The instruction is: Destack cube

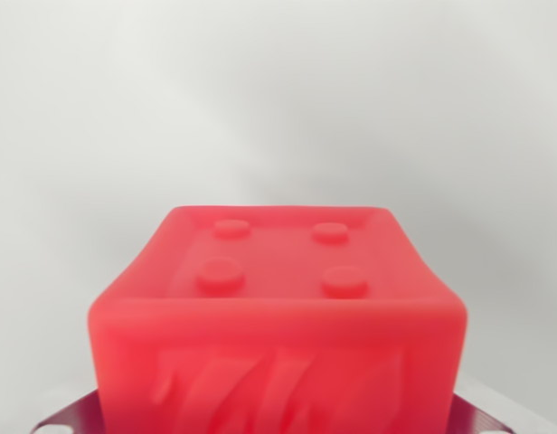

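A red cube [278, 316] fills the lower half of the wrist view, very close to the camera. Its upper face carries four round studs and its near face has a raised pattern. Purple-tinted metal parts of my gripper [278, 420] show at the bottom, one [66, 416] against the cube's left side and one [495, 411] against its right side. The cube sits tight between them, so the gripper is shut on it. The fingertips are hidden behind the cube. No second cube is in view.
Behind the cube there is only a blurred pale grey-white surface [278, 99], with no other objects or edges showing.
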Robot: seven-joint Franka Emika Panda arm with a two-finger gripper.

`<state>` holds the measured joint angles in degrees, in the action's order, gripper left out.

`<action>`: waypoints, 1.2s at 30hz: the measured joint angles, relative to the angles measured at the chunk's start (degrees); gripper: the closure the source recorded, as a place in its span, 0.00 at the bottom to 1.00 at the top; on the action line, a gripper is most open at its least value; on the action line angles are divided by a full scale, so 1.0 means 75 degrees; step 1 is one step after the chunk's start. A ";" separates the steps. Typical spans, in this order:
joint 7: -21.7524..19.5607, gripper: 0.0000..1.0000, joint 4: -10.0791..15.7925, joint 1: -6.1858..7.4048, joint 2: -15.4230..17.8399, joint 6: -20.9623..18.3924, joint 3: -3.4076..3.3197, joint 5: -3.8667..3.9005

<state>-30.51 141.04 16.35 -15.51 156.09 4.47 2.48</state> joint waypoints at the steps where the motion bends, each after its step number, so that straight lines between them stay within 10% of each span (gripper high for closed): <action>1: -0.0008 1.00 -0.0007 0.0006 -0.0060 0.0050 -0.0010 0.0009; 36: -0.0071 1.00 -0.0302 0.0290 -0.1461 0.1174 -0.0313 0.0081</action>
<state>-31.04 138.77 18.53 -26.47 164.89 2.12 3.09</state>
